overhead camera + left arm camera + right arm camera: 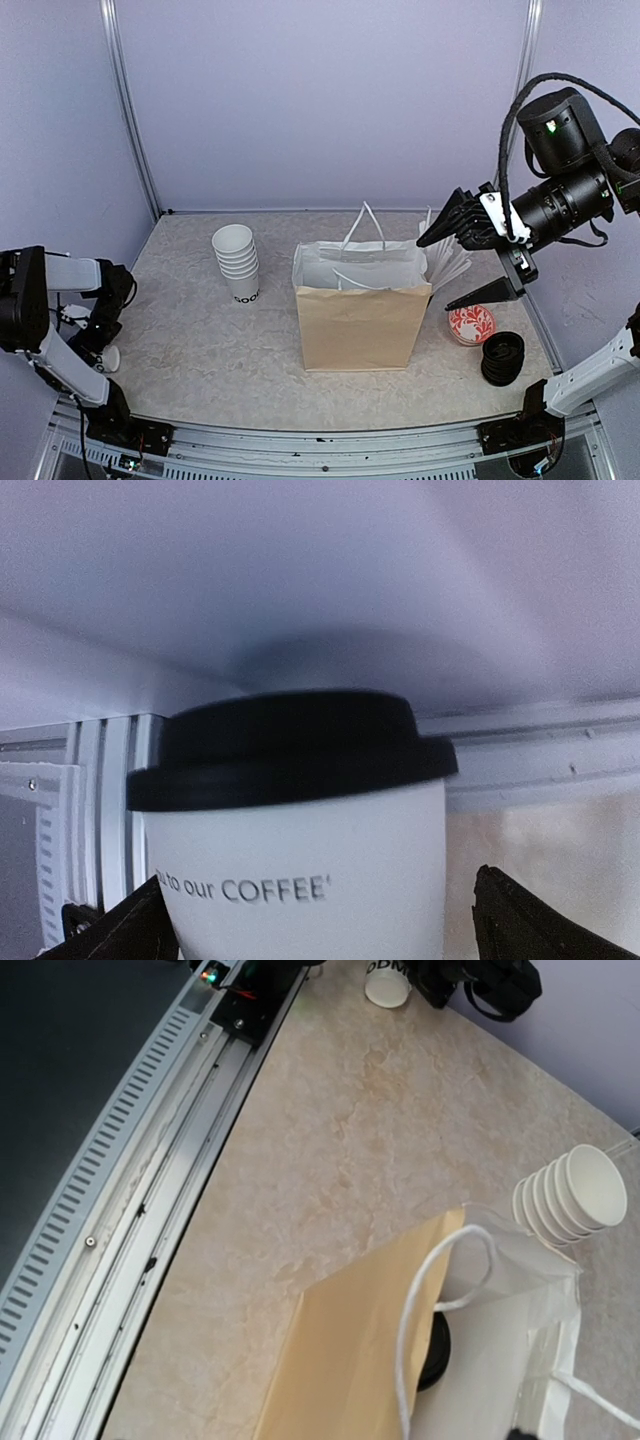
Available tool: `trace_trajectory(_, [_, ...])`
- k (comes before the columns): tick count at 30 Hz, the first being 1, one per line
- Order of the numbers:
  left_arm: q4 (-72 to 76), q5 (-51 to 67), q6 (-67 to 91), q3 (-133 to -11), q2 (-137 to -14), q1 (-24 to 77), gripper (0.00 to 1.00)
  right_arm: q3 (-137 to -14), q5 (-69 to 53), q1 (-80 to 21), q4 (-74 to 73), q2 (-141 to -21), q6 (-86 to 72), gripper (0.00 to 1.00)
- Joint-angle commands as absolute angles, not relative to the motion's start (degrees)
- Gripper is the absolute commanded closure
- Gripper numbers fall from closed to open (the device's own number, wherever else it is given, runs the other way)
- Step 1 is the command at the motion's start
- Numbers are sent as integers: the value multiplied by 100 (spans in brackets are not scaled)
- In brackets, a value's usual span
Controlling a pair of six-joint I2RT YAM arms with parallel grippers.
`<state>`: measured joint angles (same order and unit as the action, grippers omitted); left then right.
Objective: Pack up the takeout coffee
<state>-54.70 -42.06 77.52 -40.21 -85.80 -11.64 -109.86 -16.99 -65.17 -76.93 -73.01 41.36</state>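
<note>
One takeout coffee (300,880), a white cup with a black lid (285,750) and the word COFFEE, fills the left wrist view. It lies between the spread fingers (515,920) of my open left gripper (310,935), with a gap at the right finger. From above, the cup's white base (108,358) shows at the table's left edge by my left gripper (98,350). A brown paper bag (360,325) stands mid-table, and a black lid (437,1352) shows inside it. My right gripper (434,274) hangs open and empty above the bag's right side.
A stack of white lidless cups (238,262) stands left of the bag. White sticks (447,262) rise behind the bag's right corner. A red-patterned round thing (471,324) and a pile of black lids (502,357) lie at the right. The bag's white handles (440,1290) stick up.
</note>
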Motion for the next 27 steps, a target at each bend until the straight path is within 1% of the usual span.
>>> trace_trajectory(1, [-5201,-3789,7949,-3992,-8519,-449,1,-11047,-1712,-6478,-7761,-7374,4209,21])
trace_trajectory(4, [-5316,-3716,8293,-4122,-8799,-117,1,-11126,-1744,-6486,-7786,-7441,4224,21])
trace_trajectory(8, [-5113,-3635,8327,-4118,-9240,-45,1,-11110,-1736,-6482,-7787,-7451,4219,21])
trace_trajectory(14, [-4868,-3773,8287,-4115,-9218,-44,2,-11038,-1637,-6486,-7767,-7404,4176,21])
trace_trajectory(18, [-4735,-3871,8237,-4107,-9053,-96,5,-10921,-1579,-6489,-7740,-7353,4175,21])
trace_trajectory(25, [-4836,-4239,8188,-4285,-9092,-94,16,-10873,-1540,-6486,-7731,-7318,4184,21])
trace_trajectory(26, [-4885,-4320,8202,-4325,-9104,-52,19,-10860,-1532,-6486,-7724,-7305,4185,21])
trace_trajectory(27, [-4925,-4411,8217,-4373,-9092,-45,26,-10841,-1517,-6486,-7718,-7297,4176,22])
